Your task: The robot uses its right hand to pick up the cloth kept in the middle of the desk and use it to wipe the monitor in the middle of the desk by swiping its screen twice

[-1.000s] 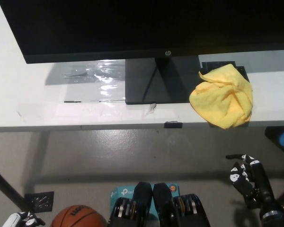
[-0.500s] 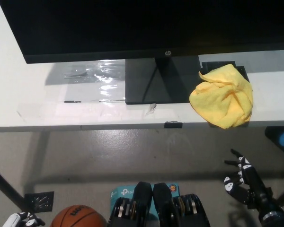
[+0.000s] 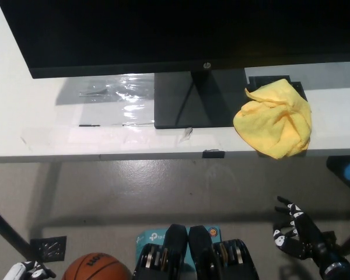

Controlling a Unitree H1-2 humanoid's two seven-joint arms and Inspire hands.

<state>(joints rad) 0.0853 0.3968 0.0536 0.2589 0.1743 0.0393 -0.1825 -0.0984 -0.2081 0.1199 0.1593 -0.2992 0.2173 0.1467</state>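
Cloth (image 3: 274, 125), yellow and crumpled into a loose heap, lies on the white bench (image 3: 23, 111) to the right of the monitor's stand, near the front edge, partly covering a small dark object behind it. Nothing touches the cloth. The monitor (image 3: 181, 32) fills the top of the head view, its dark screen seen steeply from above, and its flat black base (image 3: 192, 99) sits on the bench just left of the cloth. A patch of clear, glossy film (image 3: 114, 93) lies on the bench to the left of the base, and a small black clip (image 3: 213, 154) sits on the front edge of the bench below the base.

The right robot hand (image 3: 294, 233), black, hangs low at the lower right, over the grey floor and well below the bench edge, well apart from the cloth. Its fingers are spread apart and it holds nothing. The left robot hand (image 3: 28, 271), white, rests at the bottom left corner, only partly in view; whether its fingers are apart or together cannot be told. Just beside it on the floor is an orange basketball (image 3: 96, 268), and a dark bench leg (image 3: 6, 230) runs diagonally across the lower left.
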